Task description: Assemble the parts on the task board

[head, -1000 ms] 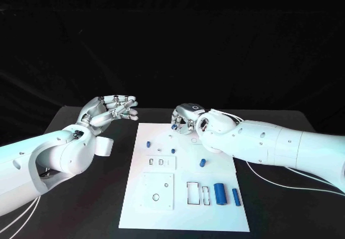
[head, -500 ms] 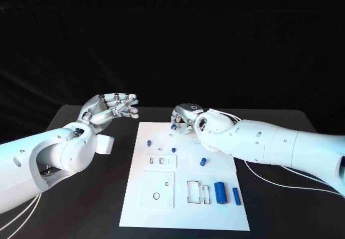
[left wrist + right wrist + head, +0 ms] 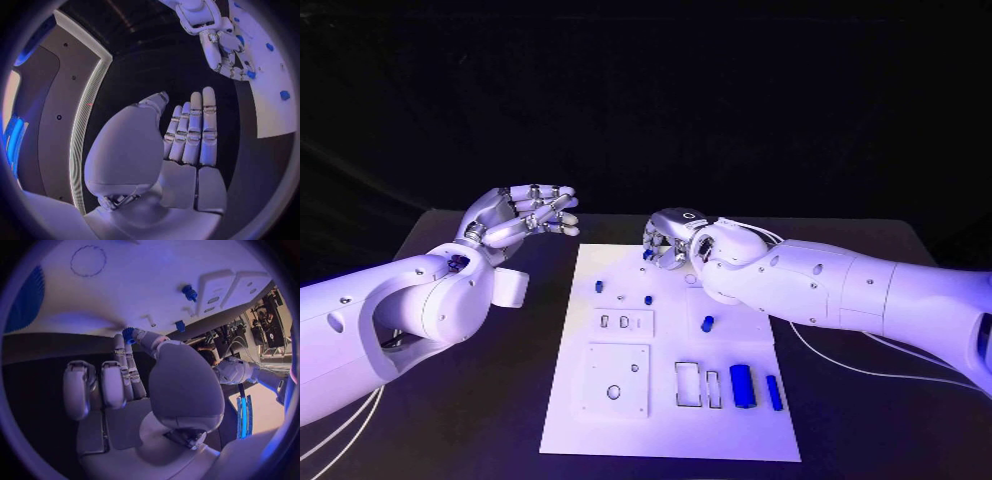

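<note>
Near edge of task board [image 3: 668, 420]: two blue parts [image 3: 741, 386] lying flat. Far edge: right hand [image 3: 672, 240] pinches a small blue part [image 3: 649, 254] over the board. Left hand [image 3: 519, 217] raised off-board, released, holding nothing.

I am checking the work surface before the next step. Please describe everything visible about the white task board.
The task board is a flat white rectangular plate, matte like plastic, lying on the black table lengthwise away from the robot. It carries raised white blocks with small slots and holes, and an open rectangular frame. Small blue parts lie or stand on it. The right hand is over its far end, holding a blue piece at its fingertips; the left hand is off to its side, not touching it.
</note>
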Controlling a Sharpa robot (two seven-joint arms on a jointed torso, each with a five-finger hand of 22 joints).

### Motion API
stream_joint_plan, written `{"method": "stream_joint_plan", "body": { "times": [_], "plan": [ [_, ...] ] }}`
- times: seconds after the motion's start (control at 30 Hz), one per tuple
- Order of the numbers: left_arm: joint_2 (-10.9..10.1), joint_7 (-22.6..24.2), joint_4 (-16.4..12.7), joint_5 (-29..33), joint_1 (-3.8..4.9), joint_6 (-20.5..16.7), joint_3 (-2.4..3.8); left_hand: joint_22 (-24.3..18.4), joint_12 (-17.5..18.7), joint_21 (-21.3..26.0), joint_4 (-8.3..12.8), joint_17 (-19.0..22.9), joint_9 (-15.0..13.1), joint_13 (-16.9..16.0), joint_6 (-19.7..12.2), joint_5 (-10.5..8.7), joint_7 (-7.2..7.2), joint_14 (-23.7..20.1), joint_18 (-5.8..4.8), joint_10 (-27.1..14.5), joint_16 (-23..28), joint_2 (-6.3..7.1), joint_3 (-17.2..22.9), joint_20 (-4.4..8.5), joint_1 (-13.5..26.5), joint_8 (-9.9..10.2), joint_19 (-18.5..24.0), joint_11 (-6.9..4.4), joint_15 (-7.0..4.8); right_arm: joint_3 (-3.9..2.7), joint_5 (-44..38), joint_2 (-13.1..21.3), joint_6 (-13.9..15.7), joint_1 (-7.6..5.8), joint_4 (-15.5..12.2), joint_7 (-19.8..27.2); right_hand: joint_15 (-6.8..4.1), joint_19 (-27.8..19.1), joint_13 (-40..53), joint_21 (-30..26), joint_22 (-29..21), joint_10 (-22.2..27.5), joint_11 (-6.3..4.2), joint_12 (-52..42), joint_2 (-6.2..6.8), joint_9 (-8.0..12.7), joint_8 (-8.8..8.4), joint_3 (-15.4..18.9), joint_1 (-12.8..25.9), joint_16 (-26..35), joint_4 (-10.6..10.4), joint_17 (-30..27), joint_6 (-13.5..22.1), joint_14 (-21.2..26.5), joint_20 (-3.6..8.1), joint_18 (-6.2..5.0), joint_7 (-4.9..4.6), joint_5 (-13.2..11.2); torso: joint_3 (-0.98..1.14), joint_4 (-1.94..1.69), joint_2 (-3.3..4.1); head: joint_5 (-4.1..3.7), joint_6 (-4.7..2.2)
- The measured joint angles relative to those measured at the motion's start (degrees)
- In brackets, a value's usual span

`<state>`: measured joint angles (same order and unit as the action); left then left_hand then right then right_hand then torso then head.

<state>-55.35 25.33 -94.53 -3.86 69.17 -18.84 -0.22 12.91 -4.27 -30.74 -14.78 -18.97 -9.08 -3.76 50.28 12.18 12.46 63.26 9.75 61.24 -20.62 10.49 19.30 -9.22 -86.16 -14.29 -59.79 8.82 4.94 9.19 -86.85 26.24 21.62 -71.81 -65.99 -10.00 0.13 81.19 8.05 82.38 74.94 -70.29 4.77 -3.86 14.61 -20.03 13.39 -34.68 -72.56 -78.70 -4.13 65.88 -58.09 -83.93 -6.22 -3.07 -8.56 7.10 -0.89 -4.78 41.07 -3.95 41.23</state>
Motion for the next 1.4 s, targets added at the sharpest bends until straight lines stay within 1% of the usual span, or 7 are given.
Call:
{"method": "stream_joint_plan", "body": {
  "times": [0.1, 0.2, 0.3, 0.7, 0.9, 1.13, 1.4],
  "plan": [
    [0.0, 0.0, 0.0, 0.0, 0.02, 0.0, 0.00, 0.0, 0.0, 0.0, 0.0, 0.0, 0.0, 0.0, 0.0, 0.00, 0.00, 0.0, 0.00, 0.0, 0.0, 0.00, 0.0, 0.00, 0.0, 0.0, 0.0, 0.00, 0.00, 0.04, 0.1, 0.1, 0.2, 0.10, 0.0, 0.2, 0.82, -4.7, -1.4, -4.9, -4.6, 6.5, 0.81, -0.1, 0.77, 1.3, -3.81, 6.1, 0.8, 3.4, -0.1, -5.9, 6.3, 0.4, -0.87, -1.38, -0.56, 0.0, 0.01, 0.01, -0.01, 0.06, 0.01],
    [0.0, 0.0, 0.0, 0.0, 0.02, 0.0, 0.00, -0.1, 0.0, 0.0, 0.0, -0.2, 0.0, 0.0, 0.0, 0.00, 0.00, 0.0, 0.00, 0.0, 0.0, 0.00, 0.0, 0.00, 0.0, 0.0, 0.0, 0.00, 0.00, 0.04, 0.1, 0.4, 0.5, 0.09, -0.3, 0.4, 0.82, -5.5, -2.4, -7.6, -7.1, 9.0, 0.97, -0.5, -2.04, 1.4, -5.47, 17.9, -3.3, 4.6, -1.1, -8.4, 8.3, 0.4, -0.85, -1.37, -0.12, 0.3, 0.02, 0.04, -0.03, 0.22, 0.02],
    [-0.1, -0.1, 0.0, 0.0, 0.03, 0.0, 0.00, -0.1, 0.0, 0.0, 0.0, -0.2, 0.0, 0.0, 0.0, 0.00, 0.00, 0.0, 0.00, 0.0, 0.0, 0.00, 0.0, 0.00, 0.0, 0.0, 0.0, 0.00, 0.00, 0.04, 0.1, 1.8, 0.9, -0.01, -1.8, 0.6, 0.82, -5.5, -2.8, -8.0, -7.5, 9.5, 1.08, -1.0, -2.78, 1.4, -5.65, 22.7, -5.5, 4.7, -2.6, -8.8, 8.5, 0.4, -0.85, -1.38, 0.06, 0.3, 0.02, 0.07, -0.05, 0.25, 0.03],
    [-0.6, -0.1, 0.1, 0.0, 0.04, 0.1, 0.00, -0.1, 0.0, 0.0, 0.0, -0.3, 0.0, 0.0, 0.0, 0.00, 0.00, 0.0, -0.01, 0.0, 0.0, 0.00, 0.0, 0.00, 0.0, 0.0, 0.0, 0.00, 0.00, -0.16, 3.2, 15.4, 5.2, -2.29, -13.1, 1.0, 0.88, -1.6, -1.4, -4.3, -1.4, 0.7, 0.95, -5.7, -3.33, 0.9, -4.98, 23.7, -7.6, 1.5, -6.2, -4.7, 5.6, -0.1, -0.92, -1.37, -1.58, 0.3, 0.10, 0.49, -0.21, 0.06, -0.24],
    [-0.5, -0.2, 0.4, 0.0, 0.04, 0.1, -0.02, -0.1, 0.0, 0.0, 0.0, -0.3, 0.0, 0.0, 0.0, 0.00, 0.00, 0.0, -0.01, 0.0, 0.0, 0.00, 0.0, 0.00, 0.0, 0.0, 0.0, 0.00, 0.00, -0.16, 8.0, 20.0, 5.8, -2.79, -15.7, 0.9, -1.17, 0.7, 4.6, -1.3, 0.0, -9.6, -1.81, -13.3, -1.33, 0.5, -4.92, 27.3, -8.4, -0.9, -9.3, -1.0, 5.7, -0.1, 0.98, -0.40, 0.40, 0.3, 0.19, 0.78, -0.38, -0.04, -0.29],
    [-0.2, -0.2, 0.7, 0.0, 0.04, 0.2, -0.02, -0.1, 0.0, 0.0, 0.0, -0.3, 0.0, 0.0, 0.0, 0.00, 0.00, 0.0, -0.01, 0.0, 0.0, 0.00, 0.0, 0.00, 0.0, 0.0, 0.0, 0.00, 0.00, -0.11, 12.6, 21.2, 3.0, -2.82, -14.7, 0.4, -1.36, 1.9, 50.5, 0.3, 0.0, -5.3, -1.24, -56.4, -1.98, -2.0, -0.25, 35.6, -9.4, -5.2, -12.6, 7.0, 8.4, -0.1, 1.00, -0.40, 0.17, 0.7, 0.26, 0.88, -0.39, -0.30, -0.26],
    [-0.2, -0.2, 0.7, 0.0, 0.03, 0.3, -0.03, -0.1, 0.0, 0.0, 0.0, -0.3, 0.0, 0.0, 0.0, 0.00, 0.00, 0.0, -0.01, 0.0, 0.0, 0.00, 0.0, 0.00, 0.0, 0.0, 0.0, 0.00, 0.00, -0.02, 14.7, 20.4, -0.7, -1.82, -12.8, -0.4, -0.61, 2.5, 66.7, 1.4, 0.0, -10.1, -0.68, -72.3, -2.41, -2.8, 2.30, 36.3, -9.0, -7.8, -12.7, 9.1, 10.0, 0.0, 0.39, 0.47, -0.44, 0.8, 0.26, 0.78, -0.34, -0.51, -0.19]
  ]
}}
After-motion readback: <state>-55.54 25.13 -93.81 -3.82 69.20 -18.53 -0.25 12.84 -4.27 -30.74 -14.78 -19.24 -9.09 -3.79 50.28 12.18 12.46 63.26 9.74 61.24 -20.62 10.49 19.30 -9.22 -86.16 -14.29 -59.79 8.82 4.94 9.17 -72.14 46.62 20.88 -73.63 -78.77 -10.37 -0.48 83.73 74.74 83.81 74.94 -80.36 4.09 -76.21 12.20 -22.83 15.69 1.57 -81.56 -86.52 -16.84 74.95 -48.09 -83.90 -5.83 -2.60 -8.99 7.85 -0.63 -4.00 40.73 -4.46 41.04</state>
